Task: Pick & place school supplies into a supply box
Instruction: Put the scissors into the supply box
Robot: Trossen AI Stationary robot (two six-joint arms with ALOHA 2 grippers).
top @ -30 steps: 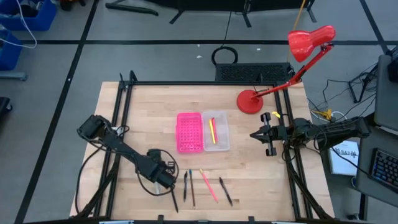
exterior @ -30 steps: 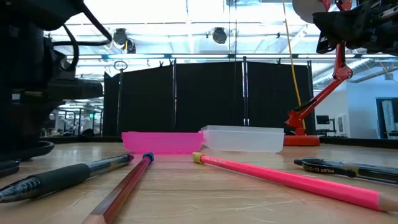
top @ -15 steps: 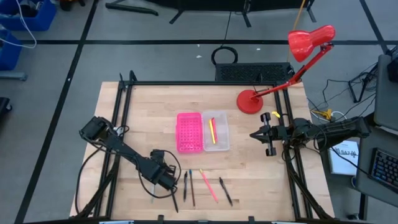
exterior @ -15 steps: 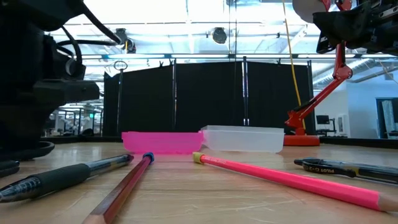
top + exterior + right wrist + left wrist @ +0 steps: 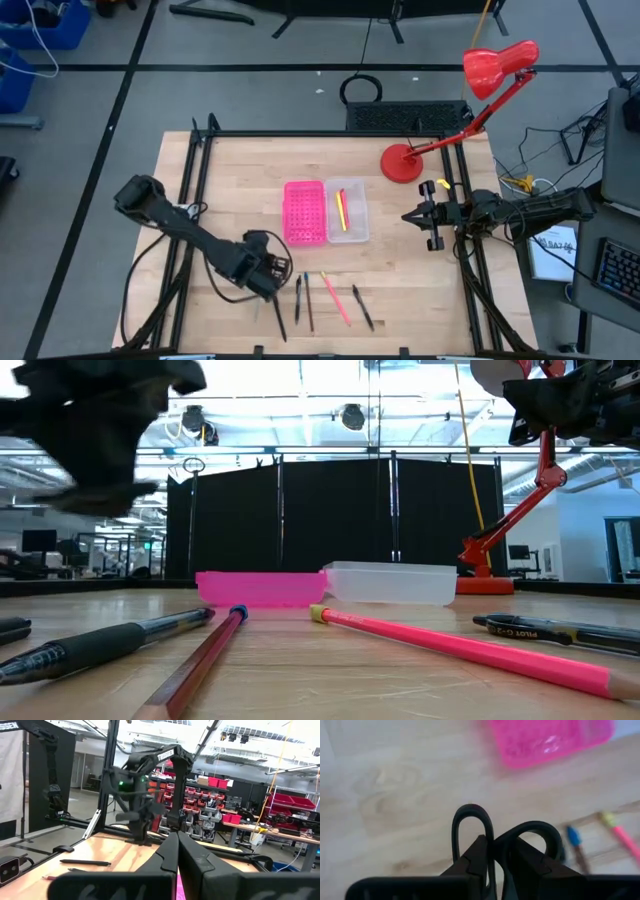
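place: robotics lab | cues: framed wooden bench [image 5: 240, 190], parts-bin shelves [image 5: 210, 805]

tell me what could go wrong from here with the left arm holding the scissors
The left gripper pinches the scissors only at the handle loops, so they might swing or slip on the way. The supply box sits tight beside the pink panel, so a drop could land on the wrong one.

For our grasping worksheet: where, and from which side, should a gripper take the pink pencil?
Mid-shaft, from straight above, jaws straddling it: the pink pencil lies flat on the table, thin, with bare gaps on both sides.
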